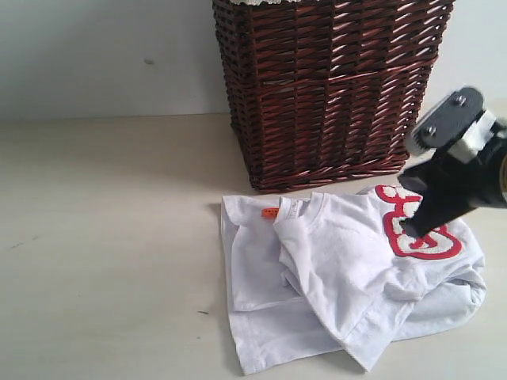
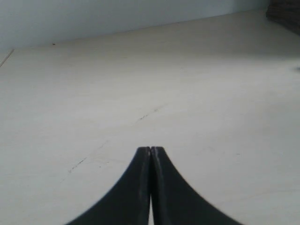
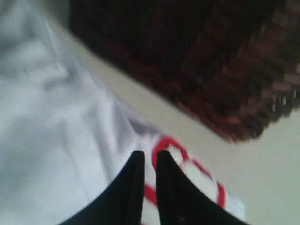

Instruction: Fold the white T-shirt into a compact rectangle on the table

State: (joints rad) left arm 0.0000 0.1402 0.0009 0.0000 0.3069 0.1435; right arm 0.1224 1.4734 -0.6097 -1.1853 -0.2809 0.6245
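The table fills the lower two thirds of the exterior view, pale and bare on its left half. A dark brown wicker basket stands at the upper middle and right, its base on the table. Just below the basket, in the lower right, lies the white T-shirt, crumpled and partly folded over itself, with one layer spread flat underneath and a second layer lying askew on top.

The right end effector comes in from the right edge of the exterior view and slants down to the shirt's right part. Its tip is at the red-outlined lettering, and most of the shirt spreads to the left and below it. In the right wrist view its jaws stand only a narrow slit apart with nothing seen between them. Whether the tips touch the cloth I cannot tell.

The left end effector shows only in the left wrist view. Its jaws are pressed together on nothing, over bare table.

A small orange tag sits near the shirt's upper left edge, well apart from the right end effector
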